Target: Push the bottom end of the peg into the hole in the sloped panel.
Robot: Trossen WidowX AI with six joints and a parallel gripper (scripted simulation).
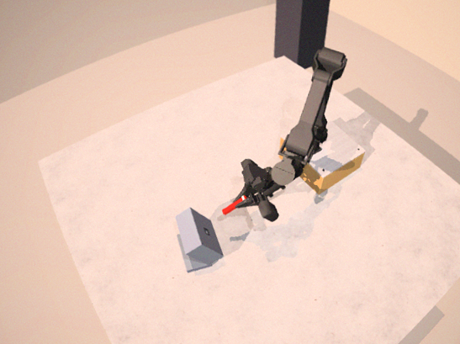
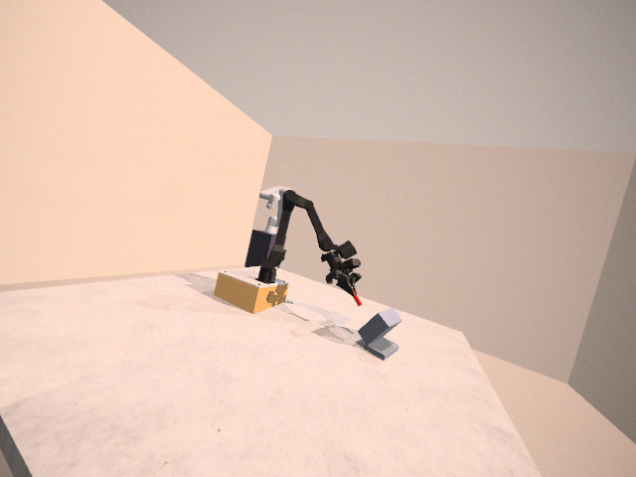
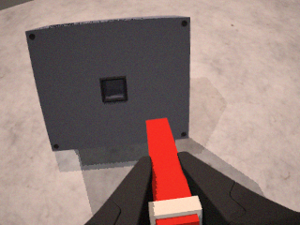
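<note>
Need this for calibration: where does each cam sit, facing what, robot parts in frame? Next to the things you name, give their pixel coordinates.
Top: high above the table (image 1: 138,307) (image 2: 154,390), looking steeply down; whole arm shows.
Exterior: off to the side, low, looking across the table; arm and jaws in profile.
Wrist: on the arm's end, looking past the jaws at the panel's holed face (image 3: 75,70); only jaws show.
Top and exterior share the yellow base box (image 1: 344,170) (image 2: 236,293).

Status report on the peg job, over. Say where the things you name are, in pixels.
Jaws shut on red peg (image 1: 232,205) (image 2: 357,299) (image 3: 165,155). Peg off the table, outside the square hole (image 1: 206,231) (image 3: 113,89). Nothing visible blocking the hole.

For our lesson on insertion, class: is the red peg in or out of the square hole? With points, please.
Out: the red square-sided peg (image 1: 232,205) (image 2: 357,299) (image 3: 166,159) hangs in the black hand (image 1: 241,201) (image 2: 354,292) (image 3: 164,163), short of the grey panel.
</note>
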